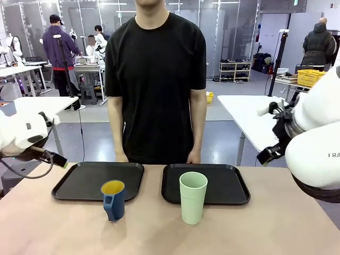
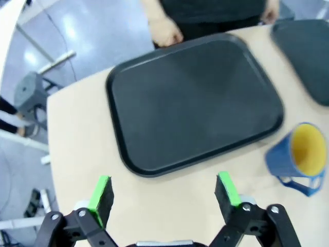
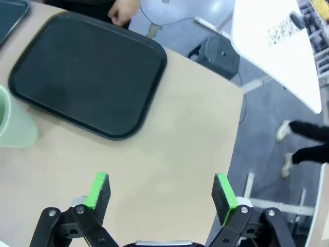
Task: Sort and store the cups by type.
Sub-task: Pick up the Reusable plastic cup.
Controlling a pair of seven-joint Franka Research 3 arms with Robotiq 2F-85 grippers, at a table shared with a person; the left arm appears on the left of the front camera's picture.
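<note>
- The left pincer (image 2: 164,191) is released, its green pads (image 2: 103,193) spread wide and holding nothing, and it hangs over the pale wooden table (image 1: 159,234) off the near left corner of the left black rectangular plastic tray (image 2: 195,98).
- The right pincer (image 3: 160,190) is released too, with its jaws wide. It hangs over the table well to the right of that left tray, past a second black rectangular tray (image 3: 82,72).
- The short dark-blue cup with a handle and yellow-orange inside (image 1: 113,201) stands upright on the table, just off the left tray's near right corner.
- The tall pale mint-green plastic tumbler (image 1: 193,199) stands upright on the table, farther right of the left tray and apart from the blue cup.
- The second tray lies just beside the left tray, on its right.
- A person in a black T-shirt (image 1: 156,79) stands beyond the left tray's far right corner, with one hand (image 2: 164,31) at the table edge near it.
</note>
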